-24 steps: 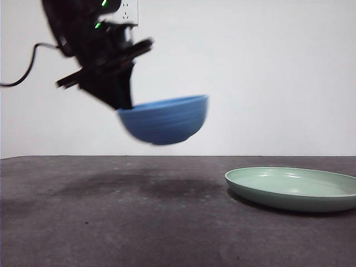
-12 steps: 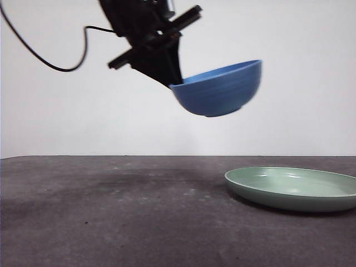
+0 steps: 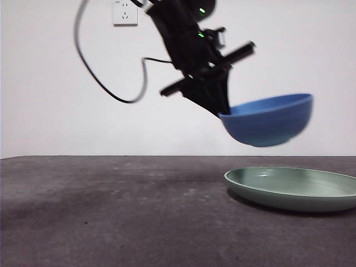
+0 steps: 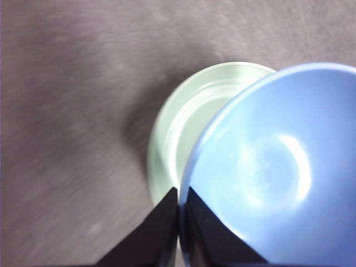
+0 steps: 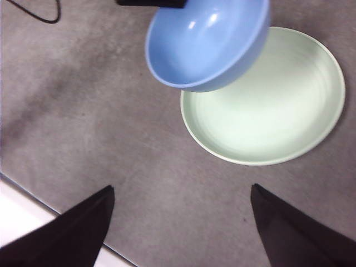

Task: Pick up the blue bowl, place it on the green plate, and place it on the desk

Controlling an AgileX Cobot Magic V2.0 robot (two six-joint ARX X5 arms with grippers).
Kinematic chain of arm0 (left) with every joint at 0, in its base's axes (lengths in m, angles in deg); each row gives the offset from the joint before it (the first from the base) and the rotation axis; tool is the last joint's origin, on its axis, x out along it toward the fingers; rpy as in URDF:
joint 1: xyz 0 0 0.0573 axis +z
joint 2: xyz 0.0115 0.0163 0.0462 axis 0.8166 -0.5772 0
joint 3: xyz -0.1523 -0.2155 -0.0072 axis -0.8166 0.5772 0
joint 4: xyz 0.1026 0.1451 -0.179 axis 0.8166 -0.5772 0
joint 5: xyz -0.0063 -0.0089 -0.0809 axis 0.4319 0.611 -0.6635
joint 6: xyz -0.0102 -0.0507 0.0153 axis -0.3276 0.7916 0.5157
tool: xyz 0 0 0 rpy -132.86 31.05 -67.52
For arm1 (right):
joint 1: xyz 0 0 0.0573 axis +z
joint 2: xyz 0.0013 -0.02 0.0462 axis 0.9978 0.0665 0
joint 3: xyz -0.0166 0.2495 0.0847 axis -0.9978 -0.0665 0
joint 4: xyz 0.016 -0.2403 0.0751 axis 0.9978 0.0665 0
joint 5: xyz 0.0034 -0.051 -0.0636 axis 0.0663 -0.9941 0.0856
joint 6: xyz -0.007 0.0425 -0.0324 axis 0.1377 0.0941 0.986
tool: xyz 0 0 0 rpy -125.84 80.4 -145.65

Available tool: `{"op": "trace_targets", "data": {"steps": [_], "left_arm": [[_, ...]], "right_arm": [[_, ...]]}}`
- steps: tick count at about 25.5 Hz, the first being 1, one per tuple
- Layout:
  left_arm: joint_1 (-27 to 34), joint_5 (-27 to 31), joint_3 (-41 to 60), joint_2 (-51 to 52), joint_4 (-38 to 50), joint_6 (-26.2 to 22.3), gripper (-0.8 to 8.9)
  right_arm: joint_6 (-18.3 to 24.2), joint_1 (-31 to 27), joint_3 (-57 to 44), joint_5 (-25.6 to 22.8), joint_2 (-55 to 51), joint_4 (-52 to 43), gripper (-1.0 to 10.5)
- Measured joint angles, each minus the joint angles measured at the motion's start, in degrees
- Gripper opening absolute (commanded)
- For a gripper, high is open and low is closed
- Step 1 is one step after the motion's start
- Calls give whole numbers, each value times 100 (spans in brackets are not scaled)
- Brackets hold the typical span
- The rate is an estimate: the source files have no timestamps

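My left gripper (image 3: 221,113) is shut on the rim of the blue bowl (image 3: 268,122) and holds it tilted in the air, above the left part of the green plate (image 3: 292,189). In the left wrist view the jaws pinch the bowl's (image 4: 278,172) rim at my left gripper (image 4: 179,208), with the plate (image 4: 178,130) below. My right gripper (image 5: 181,222) is open and empty, high above the desk (image 5: 83,111); its view shows the bowl (image 5: 203,41) overlapping the plate's (image 5: 267,105) edge.
A black cable (image 3: 105,83) hangs from the left arm. A white wall socket (image 3: 125,12) is on the back wall. The desk's pale front edge (image 5: 22,217) shows in the right wrist view.
My left gripper has carried the blue bowl to the right at about the same height, from mid-desk to above the plate's left part. The plate has not moved.
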Motion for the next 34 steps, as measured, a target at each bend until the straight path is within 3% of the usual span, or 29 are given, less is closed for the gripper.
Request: {"op": "trace_targets", "data": {"steps": [6, 20, 22, 25, 34], "left_arm": [[-201, 197, -730, -739, -164, -39, 10], [-275, 282, -748, -1233, -144, -116, 10], [-280, 282, -750, -1233, -146, -116, 54], [-282, 280, -750, -1233, -273, -116, 209], [-293, 280, -774, -1123, -625, -116, 224]], "right_arm": [[-2, 0, 0, -52, -107, 168, 393], [-2, 0, 0, -190, -138, 234, 393], [-2, 0, 0, -190, -138, 234, 393], [-2, 0, 0, -190, -138, 232, 393], [-2, 0, 0, -197, -138, 232, 393]]}}
